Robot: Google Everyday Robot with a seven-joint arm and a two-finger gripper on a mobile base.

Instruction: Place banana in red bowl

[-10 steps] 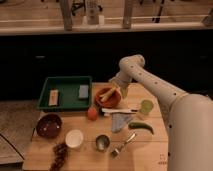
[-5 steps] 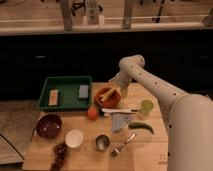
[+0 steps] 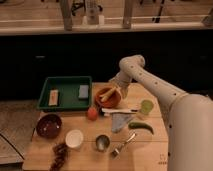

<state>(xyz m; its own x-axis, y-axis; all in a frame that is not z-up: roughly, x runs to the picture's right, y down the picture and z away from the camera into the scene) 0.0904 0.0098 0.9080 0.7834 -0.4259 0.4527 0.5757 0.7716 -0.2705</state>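
Banana in the red bowl
We see the banana [image 3: 106, 94] inside the red bowl [image 3: 106, 101]; the gripper [image 3: 118, 91] hovers at its rim, and we cannot tell its opening

Clearance around the red bowl [image 3: 107, 97]. The gripper [image 3: 116, 90] sits low over the bowl's right rim, just above the banana [image 3: 106, 94] lying inside, so the bowl's top opening is blocked from the right. The green tray [image 3: 65, 93] closes off the bowl's left side. In front, a small orange-red fruit [image 3: 92, 113] and a white-handled utensil [image 3: 119, 111] crowd the rim. A pale green cup [image 3: 146, 106] stands to the right, beneath the arm. Open tabletop [image 3: 85, 127] lies between the fruit and the white cup [image 3: 74, 138].
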